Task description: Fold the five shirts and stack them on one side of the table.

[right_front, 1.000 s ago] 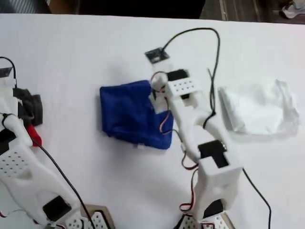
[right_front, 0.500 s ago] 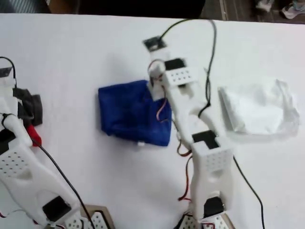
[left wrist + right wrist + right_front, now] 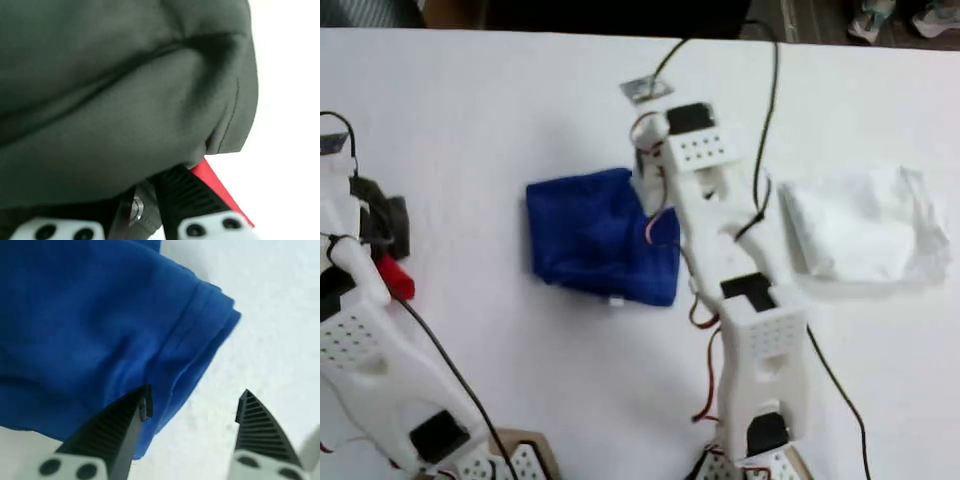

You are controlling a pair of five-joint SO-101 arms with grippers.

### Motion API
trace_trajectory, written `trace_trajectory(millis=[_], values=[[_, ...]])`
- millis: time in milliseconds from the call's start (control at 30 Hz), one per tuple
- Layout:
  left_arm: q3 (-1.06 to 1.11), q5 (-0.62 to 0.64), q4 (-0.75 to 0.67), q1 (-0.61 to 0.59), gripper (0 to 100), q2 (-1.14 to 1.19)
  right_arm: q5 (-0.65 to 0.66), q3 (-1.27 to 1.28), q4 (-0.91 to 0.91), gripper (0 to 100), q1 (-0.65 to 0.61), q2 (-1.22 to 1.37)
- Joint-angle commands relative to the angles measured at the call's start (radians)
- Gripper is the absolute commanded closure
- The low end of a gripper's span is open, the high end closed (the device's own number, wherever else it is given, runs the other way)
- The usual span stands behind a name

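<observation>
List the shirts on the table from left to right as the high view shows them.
dark grey shirt → red shirt → blue shirt → white shirt

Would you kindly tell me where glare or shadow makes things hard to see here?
High view: strong light on the white table leaves the white shirt barely distinct from it; the blue shirt stands out. Left wrist view: the dark shirt sits in shade, its folds faint, the table glaring white beside it. Right wrist view: the blue shirt is evenly lit.
</observation>
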Motion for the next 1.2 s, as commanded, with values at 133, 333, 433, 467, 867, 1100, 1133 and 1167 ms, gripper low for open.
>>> trace_trajectory(millis=[133, 333, 433, 467, 867, 1100, 1133, 1167], values=[[-0.033, 0.008, -0.009, 0.029, 97, -0.032, -0.097, 0.095, -0.157, 72.0, -0.024, -0.004], [-0.033, 0.008, -0.009, 0.031, 97, -0.034, -0.141, 0.189, -0.209, 72.0, -0.021, -0.004], [-0.033, 0.008, -0.009, 0.035, 97, -0.034, -0.149, 0.212, -0.223, 72.0, -0.019, -0.001], [-0.035, 0.008, -0.009, 0.035, 97, -0.035, -0.149, 0.218, -0.226, 72.0, -0.018, 0.005], [-0.041, 0.041, -0.009, 0.041, 97, -0.04, -0.097, 0.1, -0.122, 72.1, 0.008, 0.185], [-0.041, 0.043, -0.009, 0.064, 97, -0.04, 0.029, -0.103, 0.033, 72.3, -0.042, 0.32], [-0.041, 0.043, -0.009, 0.064, 97, -0.04, 0.032, -0.135, 0.054, 72.3, -0.039, 0.34], [-0.041, 0.043, -0.009, 0.064, 97, -0.041, 0.035, -0.17, 0.077, 72.3, -0.035, 0.361]])
